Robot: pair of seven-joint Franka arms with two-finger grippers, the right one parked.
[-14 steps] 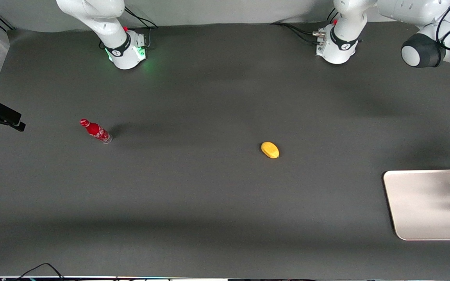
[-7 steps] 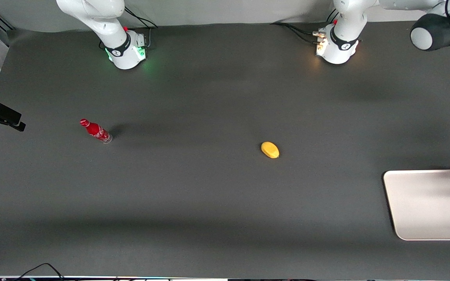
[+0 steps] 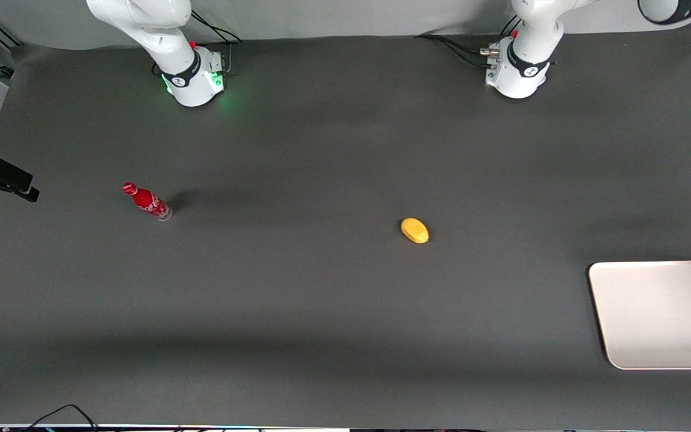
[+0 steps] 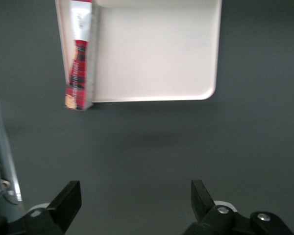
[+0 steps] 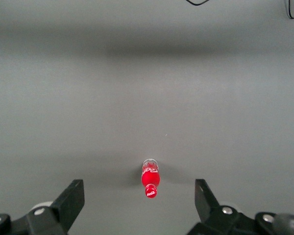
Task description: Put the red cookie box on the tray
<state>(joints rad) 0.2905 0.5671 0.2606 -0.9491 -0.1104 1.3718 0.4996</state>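
My gripper (image 4: 134,200) hangs spread wide, empty, above bare dark matte table. One slim red cookie box (image 4: 80,66), cardboard, lies along the edge of one smooth off-white round-cornered tray (image 4: 157,54), one end overhanging it.

Lab: arm bases (image 3: 192,75) bolted to table (image 3: 321,300)

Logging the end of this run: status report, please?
Gripper open, empty, high above table near tray. Red cookie box lies along tray's edge, one end overhanging. Nothing in the way.

table (image 3: 321,300): dark grey | on it: tray (image 3: 651,312), cola bottle (image 3: 147,201), yellow fruit (image 3: 414,230) | gripper (image 4: 134,205) above, open
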